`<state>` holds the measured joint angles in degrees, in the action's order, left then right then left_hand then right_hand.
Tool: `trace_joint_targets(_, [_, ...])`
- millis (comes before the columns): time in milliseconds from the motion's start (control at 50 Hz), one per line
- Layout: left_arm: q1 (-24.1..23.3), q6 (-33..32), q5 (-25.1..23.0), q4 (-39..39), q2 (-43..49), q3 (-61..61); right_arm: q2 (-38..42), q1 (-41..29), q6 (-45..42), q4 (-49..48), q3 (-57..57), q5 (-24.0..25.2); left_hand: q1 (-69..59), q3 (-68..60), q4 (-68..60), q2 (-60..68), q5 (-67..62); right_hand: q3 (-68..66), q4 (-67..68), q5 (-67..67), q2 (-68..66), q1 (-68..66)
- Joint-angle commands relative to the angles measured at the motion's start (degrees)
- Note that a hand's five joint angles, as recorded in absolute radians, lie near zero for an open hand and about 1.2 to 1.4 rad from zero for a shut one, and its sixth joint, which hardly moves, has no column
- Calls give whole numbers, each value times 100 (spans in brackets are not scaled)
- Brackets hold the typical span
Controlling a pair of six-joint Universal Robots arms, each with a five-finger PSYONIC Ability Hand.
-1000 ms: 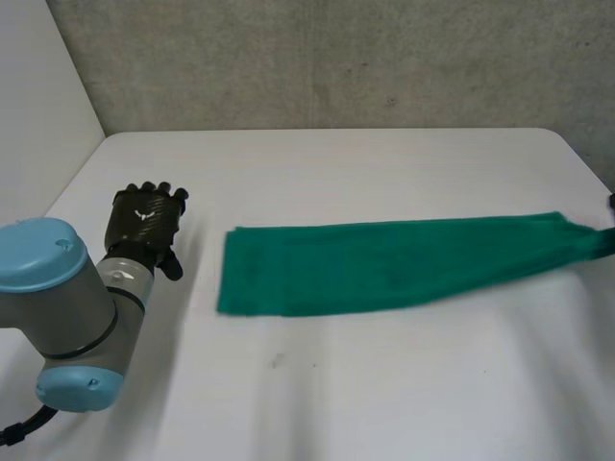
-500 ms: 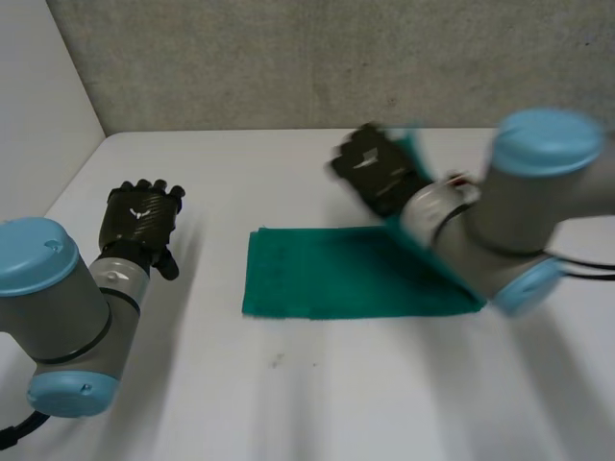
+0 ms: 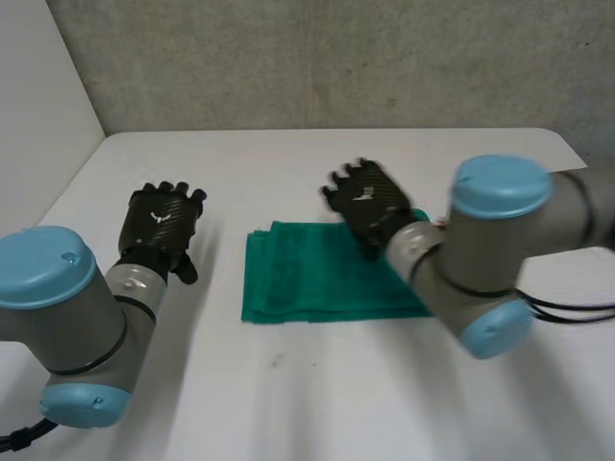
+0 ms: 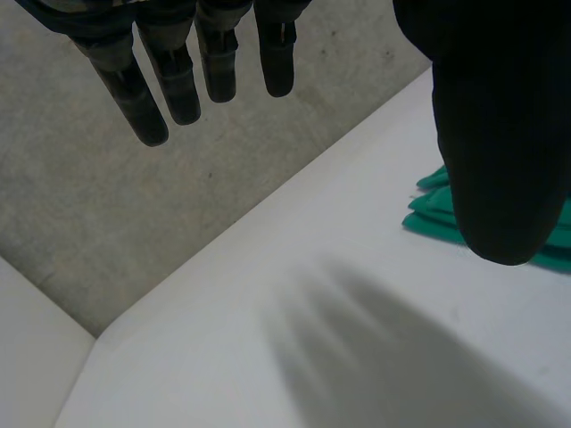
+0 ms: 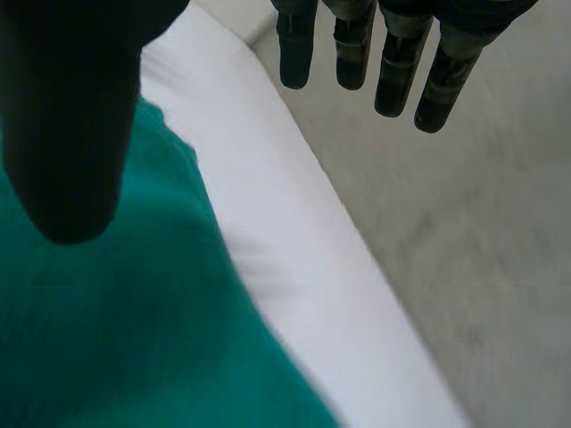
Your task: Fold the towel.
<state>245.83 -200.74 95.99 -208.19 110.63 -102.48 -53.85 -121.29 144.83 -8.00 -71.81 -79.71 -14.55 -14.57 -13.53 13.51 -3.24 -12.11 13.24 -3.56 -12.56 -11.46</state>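
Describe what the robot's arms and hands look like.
The left arm and right arm are thick grey cylinders with rounded light-blue caps. The left robot hand and right robot hand are black, with slim fingers and a broad thumb.

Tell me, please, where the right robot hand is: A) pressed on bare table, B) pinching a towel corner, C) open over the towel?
C: the right robot hand has straight fingers above the green towel, holding nothing.

No text, label, number or sign can be read anywhere.
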Motion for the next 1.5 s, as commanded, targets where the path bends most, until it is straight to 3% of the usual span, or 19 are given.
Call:
trace_joint_targets(20, [-79,0,7,-11,29,-18,-389,1182,810,386,-1218,130,232,234,130,-128,101,211,-324,356,256,146])
trace_joint_targets(60, [-97,-9,7,-11,47,-27,-390,1387,784,396,-1397,192,232,234,130,-128,101,211,-324,356,256,146])
trace_joint_targets(140, [-132,-9,7,-2,47,-35,-372,1591,766,396,-1547,254,232,234,130,-128,101,-1177,1064,-1032,-1132,-1241])
trace_joint_targets(160, [-140,-9,16,-2,47,-36,-311,1773,757,396,-1555,367,232,234,130,-128,101,-3525,3412,-3380,-3480,-3590])
trace_joint_targets(240, [-158,-9,42,-2,21,-53,-135,1828,722,405,-1346,307,232,234,130,-128,101,-6781,6668,-6636,-6735,-6845])
trace_joint_targets(280, [-167,-9,42,-2,3,-62,-117,1854,722,387,-1222,298,232,234,130,-128,101,-6789,6676,-6644,-6744,-6854])
trace_joint_targets(380, [-219,-9,51,15,-23,-71,-196,1671,801,369,-792,263,232,234,130,-128,101,-6789,6676,-6644,-6744,-6854])
trace_joint_targets(460, [-237,-9,60,24,-120,-62,-258,434,862,500,121,298,232,234,130,-128,101,-6789,6676,-6644,-6744,-6854])
trace_joint_targets(520, [-255,-9,51,15,-182,-18,-232,-34,880,676,412,350,232,234,130,-128,101,-6789,6676,-6644,-6744,-6854])
trace_joint_targets(680, [-272,0,51,15,-217,228,726,-1063,889,1037,923,808,215,217,113,-111,84,-6789,6676,-6644,-6744,-6854])
trace_joint_targets(700, [-281,9,51,15,-217,272,831,-1116,880,1063,1019,764,198,200,96,-95,67,-5912,5799,-5768,-5867,-5977])
trace_joint_targets(780, [-447,96,51,41,-156,587,859,-1116,1011,1134,1221,265,131,133,29,-27,0,-521,408,-376,-475,-585])
trace_joint_targets(820, [-518,175,51,59,-120,728,789,-1108,1204,1134,1239,-17,80,83,-21,23,-50,-35,-78,110,11,-99])
trace_joint_targets(880, [-624,396,42,77,-50,949,490,-1046,1863,1081,1143,-361,-38,-35,-139,141,-168,211,-324,356,256,146])
trace_joint_targets(980, [-940,1133,25,375,284,1624,120,-598,2585,1064,914,-317,-155,-153,-257,259,-286,211,-324,356,256,146])
trace_joint_targets(1020, [-1088,1438,7,637,536,1939,-56,-10,3103,1090,677,-19,-155,-153,-257,259,-286,211,-324,356,256,146])
trace_joint_targets(1180, [-1423,2240,7,1815,1653,2759,189,307,3201,1169,633,412,-155,-153,-257,259,-286,211,-324,356,256,146])
trace_joint_targets(1380, [-1406,2215,586,2362,2059,2716,1104,325,3070,1564,975,439,-139,-136,-240,242,-269,211,-324,356,256,146])
trace_joint_targets(1500, [-1248,1697,807,2494,2060,2452,1245,307,2586,1942,1090,403,-21,-19,-123,124,-152,211,-324,356,256,146])
